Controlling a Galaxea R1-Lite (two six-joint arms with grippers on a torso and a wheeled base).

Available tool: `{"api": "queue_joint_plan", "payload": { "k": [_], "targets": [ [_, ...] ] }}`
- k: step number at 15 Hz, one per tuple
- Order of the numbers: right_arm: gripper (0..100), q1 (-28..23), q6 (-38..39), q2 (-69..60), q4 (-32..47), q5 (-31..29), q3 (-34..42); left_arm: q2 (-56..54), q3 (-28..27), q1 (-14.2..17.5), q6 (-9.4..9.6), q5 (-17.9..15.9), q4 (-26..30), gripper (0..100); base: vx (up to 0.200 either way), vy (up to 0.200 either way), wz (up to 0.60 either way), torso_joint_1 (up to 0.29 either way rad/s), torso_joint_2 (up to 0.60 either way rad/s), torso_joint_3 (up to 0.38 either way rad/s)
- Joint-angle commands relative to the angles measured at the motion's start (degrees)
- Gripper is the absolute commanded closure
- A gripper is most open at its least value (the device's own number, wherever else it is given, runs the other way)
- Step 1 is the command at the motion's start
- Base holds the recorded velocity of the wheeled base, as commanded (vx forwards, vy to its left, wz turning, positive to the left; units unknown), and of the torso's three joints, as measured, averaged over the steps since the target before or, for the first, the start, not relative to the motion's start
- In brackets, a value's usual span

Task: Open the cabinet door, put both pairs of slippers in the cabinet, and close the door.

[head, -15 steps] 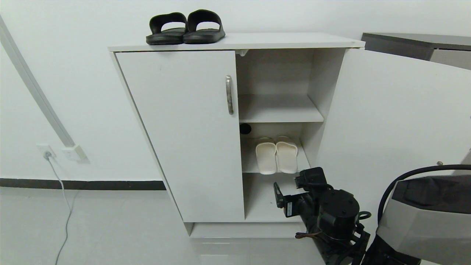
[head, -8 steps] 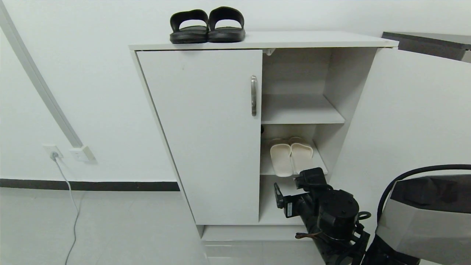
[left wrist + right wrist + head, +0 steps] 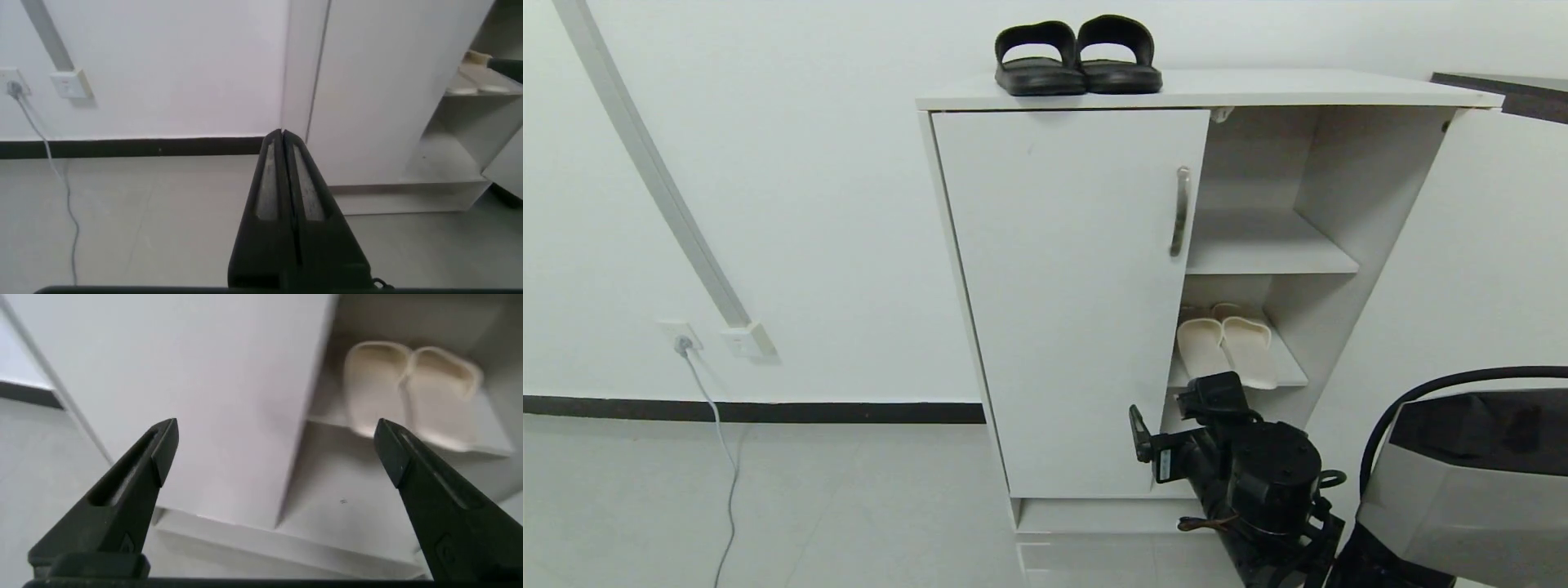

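My right claw hangs wide open, low in front of the cabinet, its fingers spread before the closed left door and the lower shelves. My left claw is pressed shut on nothing. The white slippers lie side by side on the middle shelf, beside the swung-out right door. The black slippers sit on the cabinet's top, touching each other. I judge they come next. I should rise high and approach from the front. Pinching both inner edges together would let the pair travel as one, clear of the handle, toward the upper shelf.
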Motion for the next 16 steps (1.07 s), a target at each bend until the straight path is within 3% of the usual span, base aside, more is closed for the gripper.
{"api": "queue_joint_plan", "payload": {
  "k": [1,8,10,16],
  "targets": [
    [0,0.0,0.0,0.2,-0.1,0.0,0.0,0.1,0.0,0.0,-0.02,0.0,0.0,100,0.000,0.200,0.00,0.007,0.00,0.002],
    [0,-0.3,0.4,-0.3,-0.3,1.0,0.9,0.1,0.0,0.0,-0.02,0.4,0.0,100,0.000,0.029,0.00,0.000,0.00,0.000],
    [0,-0.8,0.6,-2.0,1.9,4.9,2.5,0.1,0.0,0.0,-0.02,0.4,0.0,100,0.000,0.000,0.00,0.000,0.00,0.000],
    [0,-1.2,0.1,0.0,-0.4,4.6,2.4,0.0,0.0,0.0,-0.02,0.4,0.0,100,0.000,0.000,0.00,0.000,0.00,0.000]
  ]
}}
